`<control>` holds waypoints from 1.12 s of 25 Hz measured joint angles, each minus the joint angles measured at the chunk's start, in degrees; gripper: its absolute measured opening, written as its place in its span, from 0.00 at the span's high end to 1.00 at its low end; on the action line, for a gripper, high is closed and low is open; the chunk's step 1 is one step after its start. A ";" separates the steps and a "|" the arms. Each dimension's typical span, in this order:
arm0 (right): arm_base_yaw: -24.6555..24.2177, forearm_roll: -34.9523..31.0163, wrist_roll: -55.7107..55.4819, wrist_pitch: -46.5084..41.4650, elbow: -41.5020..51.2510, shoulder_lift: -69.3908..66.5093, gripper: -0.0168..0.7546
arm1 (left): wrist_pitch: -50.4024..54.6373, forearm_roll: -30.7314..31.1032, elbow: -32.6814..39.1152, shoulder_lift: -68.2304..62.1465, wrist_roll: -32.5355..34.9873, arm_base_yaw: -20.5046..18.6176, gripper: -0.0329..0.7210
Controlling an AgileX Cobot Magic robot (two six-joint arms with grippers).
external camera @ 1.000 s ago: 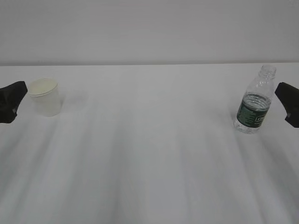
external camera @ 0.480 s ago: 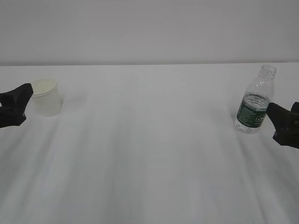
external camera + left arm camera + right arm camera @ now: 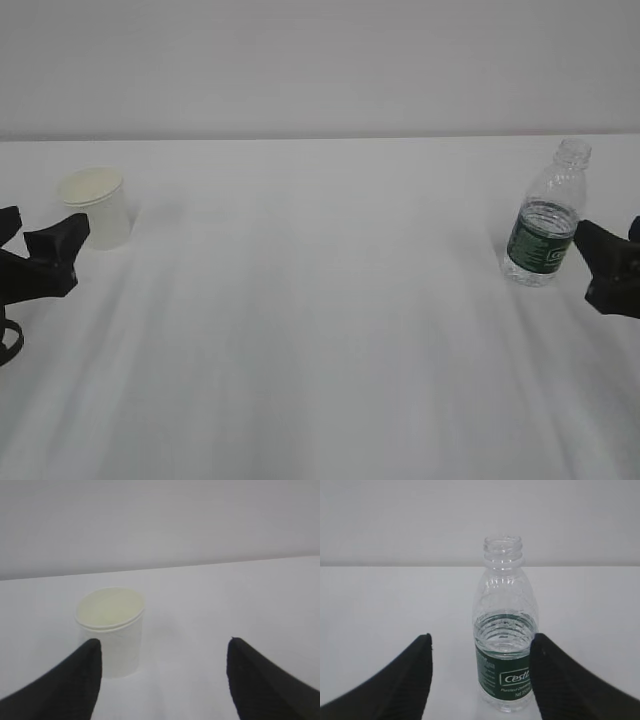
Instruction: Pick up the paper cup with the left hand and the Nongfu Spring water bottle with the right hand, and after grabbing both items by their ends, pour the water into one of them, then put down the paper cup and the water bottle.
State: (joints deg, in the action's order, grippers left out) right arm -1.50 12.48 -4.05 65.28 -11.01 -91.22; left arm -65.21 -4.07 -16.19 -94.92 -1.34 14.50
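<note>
Paper cup [image 3: 95,207] stood upright near the tabletop's [image 3: 320,330] left edge, toward the far side, rim up, pale inside showing; in the left wrist view [image 3: 111,630] it sat left of centre, in front of the left finger rather than squarely in the gap. C'estbon water bottle [image 3: 545,218] stood upright near the right edge, also toward the far side, uncapped, green label band low on the body; water [image 3: 505,635] reached about to the top of the label. Left tool [image 3: 35,250] came in from the left edge, just beside the cup on its near-left side, not touching as far as the frames showed; jaws spread wide with nothing between them, released. Left wrist view showed both black fingers [image 3: 70,685] at the bottom corners with the cup beyond them. Right tool [image 3: 612,268] came in from the right edge, just beside the bottle's lower body; contact couldn't be judged from the exterior view. In the right wrist view [image 3: 480,680] the fingers [image 3: 405,680] stood apart with the bottle [image 3: 504,630] beyond them, its base partly behind the right finger; jaws released, gripping nothing. Cup and bottle were well apart, bare tabletop between them.
</note>
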 joint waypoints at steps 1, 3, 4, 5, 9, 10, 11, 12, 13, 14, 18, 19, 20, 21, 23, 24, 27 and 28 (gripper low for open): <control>0.00 -0.20 0.05 0.09 0.00 -0.59 0.38 | 0.00 0.07 0.00 -0.33 0.00 0.00 0.22; 0.00 -0.35 0.14 0.27 0.00 -2.40 0.38 | 0.00 0.12 0.00 -1.07 0.00 0.00 0.22; 0.00 -0.45 0.14 0.27 0.00 -3.70 0.38 | 0.00 0.21 0.00 -1.53 0.00 0.00 0.22; 0.00 -0.45 0.14 0.27 0.00 -5.14 0.38 | 0.00 0.35 0.00 -1.97 0.00 0.00 0.22; 0.00 -0.45 0.14 0.27 -1.68 -10.24 0.38 | 0.00 2.02 0.00 -2.19 0.00 0.00 0.22; 0.00 -0.56 0.18 0.27 -2.45 -11.48 0.38 | -0.10 2.22 0.00 -2.19 0.00 0.00 0.22; 0.00 -0.56 0.18 0.27 -3.14 -12.69 0.38 | -0.09 2.47 0.00 -2.19 0.00 0.00 0.22; 0.00 -0.56 0.18 0.37 -4.00 -13.87 0.38 | -0.09 2.48 0.00 -2.19 0.00 0.00 0.22; 0.00 -0.56 0.18 0.36 -4.87 -14.90 0.38 | -0.09 2.58 0.00 -2.19 0.00 0.00 0.22; 0.00 -0.56 0.18 0.36 -5.57 -16.17 0.38 | -0.09 2.57 0.00 -2.19 0.00 0.00 0.22; 0.00 -0.56 0.18 0.36 -8.48 -20.25 0.38 | -0.09 2.57 0.00 -2.19 0.00 0.00 0.23; 0.00 -0.56 0.18 0.36 -9.05 -20.74 0.38 | -0.09 2.57 0.00 -2.19 0.00 0.00 0.24; 0.00 -0.56 0.18 0.36 -9.49 -21.03 0.38 | -0.09 2.57 0.00 -2.19 0.00 0.00 0.25; 0.00 -0.56 0.18 0.36 -9.75 -21.16 0.37 | -0.09 2.57 0.00 -2.19 0.00 0.00 0.26; 0.00 -0.56 0.18 0.36 -10.39 -21.29 0.31 | -0.09 2.57 0.00 -2.19 0.00 0.00 0.26; 0.00 -0.56 0.18 0.36 -10.51 -21.39 0.27 | -0.09 2.57 0.00 -2.19 0.00 0.00 0.26; 0.00 -0.56 0.08 0.36 -11.12 -21.71 0.14 | -0.09 2.59 0.00 -2.19 0.00 0.00 0.26; 0.00 -0.56 0.08 0.36 -11.42 -22.14 0.13 | -0.09 2.59 0.00 -2.19 0.00 0.00 0.27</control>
State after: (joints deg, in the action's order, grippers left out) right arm -1.50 11.92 -3.98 65.64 -22.43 -113.37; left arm -65.30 -1.48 -16.19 -97.11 -1.34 14.50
